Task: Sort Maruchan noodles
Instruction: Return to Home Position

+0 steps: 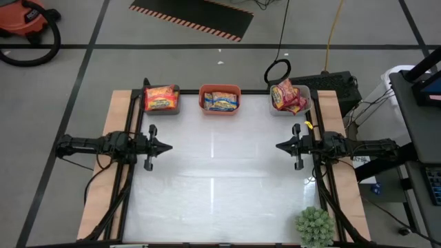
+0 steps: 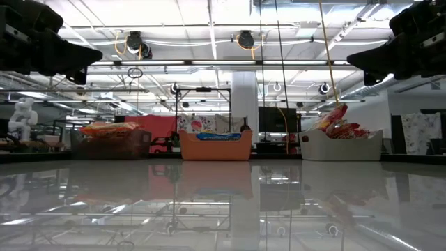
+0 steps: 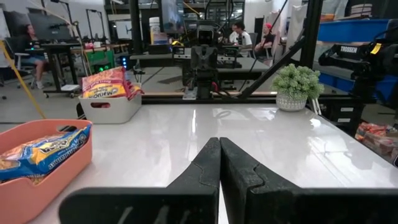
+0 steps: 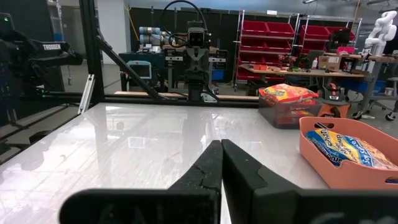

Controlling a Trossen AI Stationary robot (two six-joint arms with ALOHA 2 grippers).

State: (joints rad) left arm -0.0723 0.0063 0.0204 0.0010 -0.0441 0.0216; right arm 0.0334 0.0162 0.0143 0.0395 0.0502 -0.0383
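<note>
Noodles sit in three bins along the top of the high view: orange packs (image 1: 160, 98) in black bin (image 1: 162, 111), blue packs (image 1: 220, 101) in orange bin (image 1: 220, 88), red packs (image 1: 288, 95) in gray bin (image 1: 275, 110). Left gripper (image 1: 168, 146) mid-left, right gripper (image 1: 278, 146) mid-right; both have fingers pressed together and hold nothing.

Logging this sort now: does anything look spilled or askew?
Nothing spilled. The red-and-white noodle packets stand tilted, heaped above the rim of the pale grey plastic bin at the far right.
</note>
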